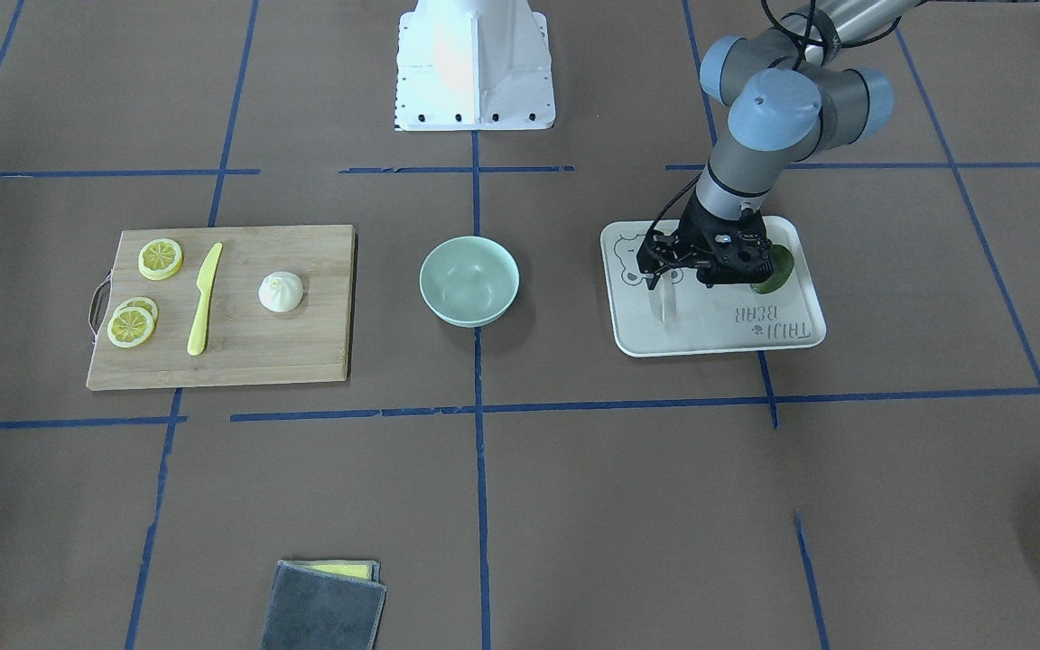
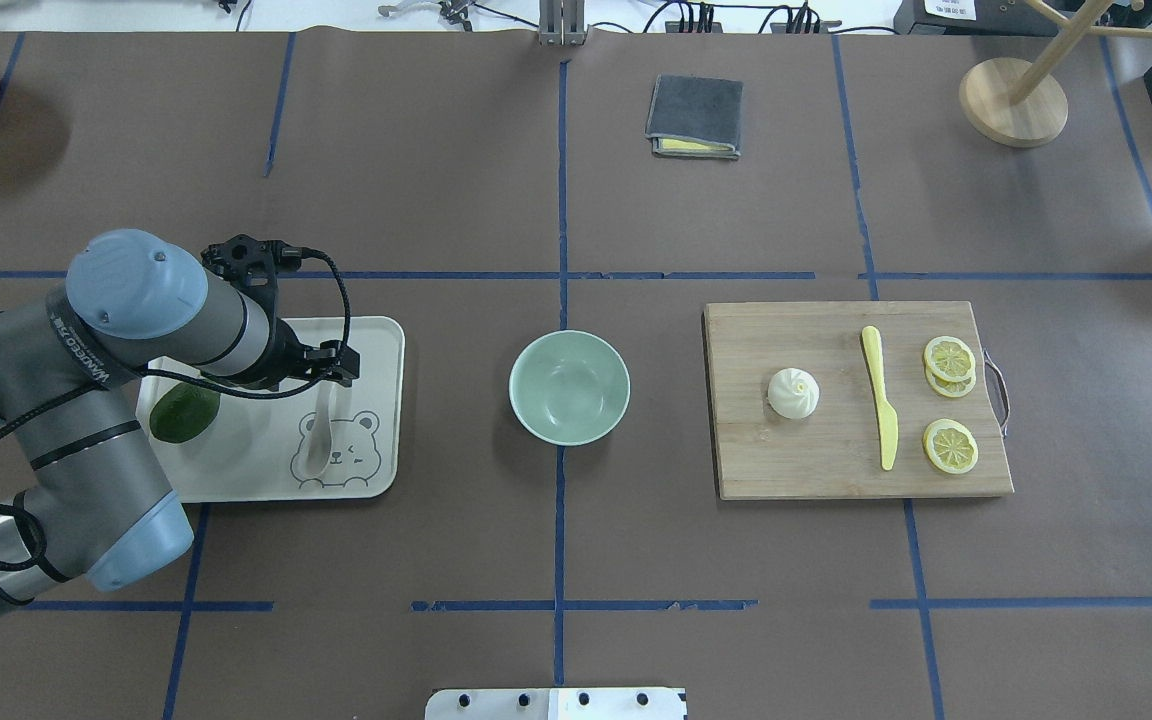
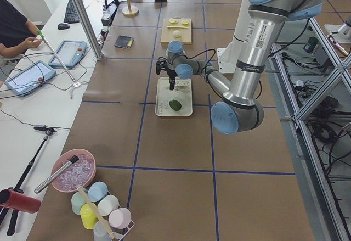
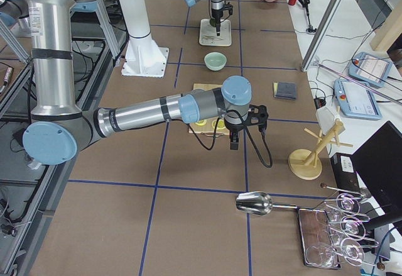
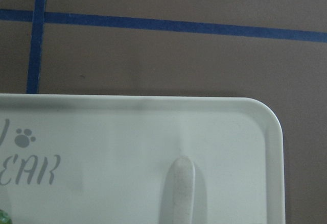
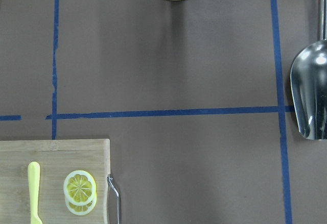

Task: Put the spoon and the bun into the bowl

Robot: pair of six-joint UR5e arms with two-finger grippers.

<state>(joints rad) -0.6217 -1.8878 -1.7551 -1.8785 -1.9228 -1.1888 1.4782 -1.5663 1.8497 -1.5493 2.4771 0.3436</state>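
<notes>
The spoon (image 1: 667,305) lies on the white bear tray (image 1: 719,338), scoop toward the robot; it also shows in the overhead view (image 2: 317,445), and its handle tip shows in the left wrist view (image 5: 179,193). My left gripper (image 1: 664,271) hovers just above the spoon's handle, looks open and holds nothing. The bun (image 2: 794,392) sits on the wooden cutting board (image 2: 796,470). The mint-green bowl (image 2: 569,338) stands empty at the table's centre. My right gripper (image 4: 233,141) hangs over the table past the board's lemon end; I cannot tell whether it is open or shut.
A green avocado-like object (image 2: 184,412) lies on the tray beside the arm. A yellow knife (image 2: 879,395) and lemon slices (image 2: 949,357) share the board. A grey cloth (image 2: 694,115), a wooden stand (image 2: 1014,100) and a metal scoop (image 6: 311,96) are farther off.
</notes>
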